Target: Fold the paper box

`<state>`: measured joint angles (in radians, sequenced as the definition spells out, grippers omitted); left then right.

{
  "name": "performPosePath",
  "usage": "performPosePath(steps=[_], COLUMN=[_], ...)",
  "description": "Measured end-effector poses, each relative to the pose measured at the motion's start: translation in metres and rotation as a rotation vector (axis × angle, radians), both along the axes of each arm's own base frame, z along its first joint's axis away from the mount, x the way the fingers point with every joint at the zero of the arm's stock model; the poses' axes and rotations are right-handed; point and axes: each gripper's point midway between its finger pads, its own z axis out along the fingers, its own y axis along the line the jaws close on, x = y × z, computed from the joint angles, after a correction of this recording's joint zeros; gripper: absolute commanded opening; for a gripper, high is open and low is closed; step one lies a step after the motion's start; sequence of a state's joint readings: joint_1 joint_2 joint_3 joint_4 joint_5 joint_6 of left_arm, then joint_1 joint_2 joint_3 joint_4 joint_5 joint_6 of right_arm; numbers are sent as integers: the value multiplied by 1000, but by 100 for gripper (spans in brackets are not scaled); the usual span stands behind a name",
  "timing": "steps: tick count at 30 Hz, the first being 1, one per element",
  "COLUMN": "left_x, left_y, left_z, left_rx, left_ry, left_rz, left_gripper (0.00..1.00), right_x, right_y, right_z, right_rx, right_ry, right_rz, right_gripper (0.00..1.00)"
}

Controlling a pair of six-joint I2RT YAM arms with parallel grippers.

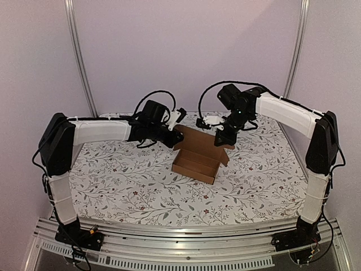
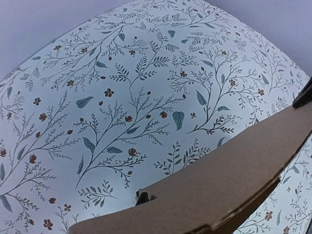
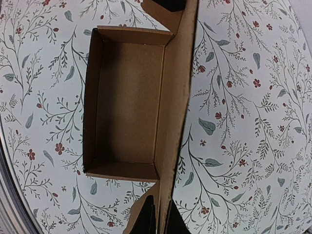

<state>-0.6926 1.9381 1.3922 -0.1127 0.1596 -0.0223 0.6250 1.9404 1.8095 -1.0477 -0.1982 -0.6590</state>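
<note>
The paper box (image 1: pixel 194 161) sits mid-table as an open brown tray with its lid panel standing up along the far side. My right gripper (image 1: pixel 221 139) is at the lid's right end. In the right wrist view its two black fingers (image 3: pixel 146 220) press either side of the upright lid edge, so it is shut on the paper box (image 3: pixel 129 97). My left gripper (image 1: pixel 176 134) is at the lid's left end. In the left wrist view the cardboard (image 2: pixel 234 175) covers the jaws, and only one dark fingertip (image 2: pixel 141 198) shows at a notch.
A floral cloth (image 1: pixel 124 180) covers the table. An aluminium rail (image 1: pixel 186 237) runs along the near edge between the arm bases. White walls with metal poles (image 1: pixel 79 56) close in the back and sides.
</note>
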Motion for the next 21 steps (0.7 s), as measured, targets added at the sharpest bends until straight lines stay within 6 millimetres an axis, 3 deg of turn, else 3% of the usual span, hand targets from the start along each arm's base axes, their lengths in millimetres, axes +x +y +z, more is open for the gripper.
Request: performPosePath(steps=[5,13,21], left_x=[-3,-12,-23], left_y=[-3,6,10], left_z=[4,-19,-37], left_rx=[-4,80,164], left_ry=[41,61,54], left_rz=[-1,9,14], left_gripper=[20,28,19], right_x=[1,3,7], right_y=[0,0,-1], right_z=[-5,-7,-3], right_rx=[-4,-3,-4], right_ry=[15,27,19], right_rz=[-18,-54,-84], right_gripper=[4,4,4])
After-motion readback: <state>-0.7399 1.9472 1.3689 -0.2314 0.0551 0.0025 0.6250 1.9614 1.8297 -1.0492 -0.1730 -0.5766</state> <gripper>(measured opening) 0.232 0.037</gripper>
